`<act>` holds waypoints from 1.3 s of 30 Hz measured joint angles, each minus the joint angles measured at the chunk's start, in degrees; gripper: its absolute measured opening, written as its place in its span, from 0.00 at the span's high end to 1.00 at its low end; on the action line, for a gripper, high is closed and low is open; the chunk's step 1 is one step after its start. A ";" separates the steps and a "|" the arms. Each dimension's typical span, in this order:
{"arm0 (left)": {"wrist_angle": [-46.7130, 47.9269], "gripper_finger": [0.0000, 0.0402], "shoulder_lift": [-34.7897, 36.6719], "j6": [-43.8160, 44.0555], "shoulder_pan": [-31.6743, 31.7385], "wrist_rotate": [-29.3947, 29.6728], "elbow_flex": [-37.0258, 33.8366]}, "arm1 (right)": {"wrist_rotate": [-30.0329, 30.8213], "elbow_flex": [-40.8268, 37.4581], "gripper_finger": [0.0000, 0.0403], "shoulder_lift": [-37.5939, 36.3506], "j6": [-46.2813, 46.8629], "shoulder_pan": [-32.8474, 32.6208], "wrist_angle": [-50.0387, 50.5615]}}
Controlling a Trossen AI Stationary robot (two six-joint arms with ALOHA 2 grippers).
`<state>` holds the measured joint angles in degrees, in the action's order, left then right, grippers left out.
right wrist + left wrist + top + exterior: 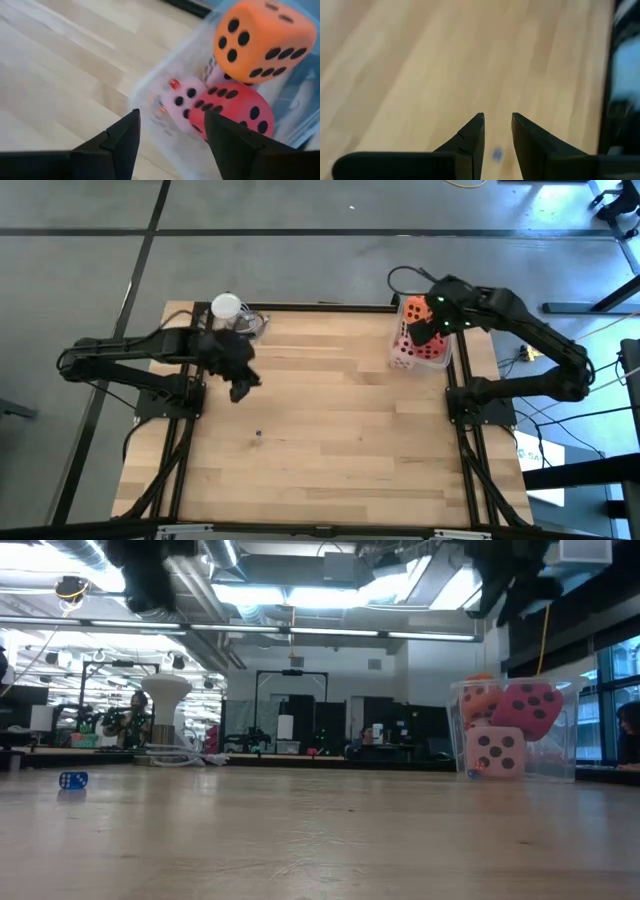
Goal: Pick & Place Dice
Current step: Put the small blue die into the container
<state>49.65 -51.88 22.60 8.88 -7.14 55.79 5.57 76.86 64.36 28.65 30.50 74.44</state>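
Right hand hangs above the clear plastic bin at the far right part of the bench. Its fingers stand apart with nothing between them; the right wrist view shows the pink and red dice in the bin beyond the gap.

Dice are in the bin, piled. Orange die with dark pips sits on top. Red die lies under it, touching it. A pale pink die lies just beside the red one, against the bin wall nearest the bench middle. In the low view the pink die rests at the bottom of the bin, the red one above it, the orange one behind.

Left hand hovers over the left part of the bench, well apart from the bin. Fingers set narrow, a slim gap between them, nothing gripped.

A small blue die lies alone on the bare wood near the left hand; it shows blurred below the fingers in the left wrist view.

A white cup-like object stands at the far left edge of the bench.
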 joint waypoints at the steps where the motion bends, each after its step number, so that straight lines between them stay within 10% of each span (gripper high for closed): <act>1: 2.51 0.77 -1.10 -1.27 -0.42 -0.66 0.00 | 0.02 0.45 0.47 -0.82 0.78 -0.62 -0.30; 22: 7.12 0.51 -19.80 -21.29 -10.90 -3.97 0.00 | 5.87 1.05 0.52 -4.27 5.45 -11.24 -0.07; 39: -10.31 0.52 -14.34 -2.36 -23.00 3.49 -14.50 | 10.01 1.05 0.52 -4.25 5.42 -14.73 -0.06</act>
<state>39.35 -66.23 20.24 -14.12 -3.64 41.29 15.59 77.91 60.12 34.07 15.77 74.38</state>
